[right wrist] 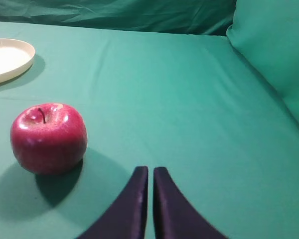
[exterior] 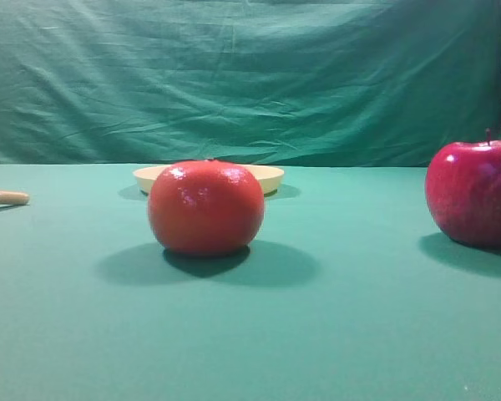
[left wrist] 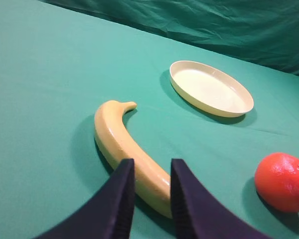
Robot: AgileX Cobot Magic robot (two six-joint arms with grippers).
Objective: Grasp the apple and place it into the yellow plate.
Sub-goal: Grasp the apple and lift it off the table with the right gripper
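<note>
Jaws of right gripper (right wrist: 147,172) closed, empty, near apple (right wrist: 48,137), left gripper (left wrist: 152,167) parted above banana (left wrist: 124,147).

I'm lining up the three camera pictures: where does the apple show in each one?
Exterior high: the apple sits at the right edge, partly cut off.
Left wrist: not in view.
Right wrist: the apple sits at lower left, ahead and left of the gripper.
Shared landmark: the yellow plate.

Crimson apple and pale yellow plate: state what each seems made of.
The glossy dark crimson apple looks like smooth plastic or waxed skin; sharp highlights leave it open. The shallow pale yellow round plate looks like moulded plastic, with a matte, even surface and thin rim.
</note>
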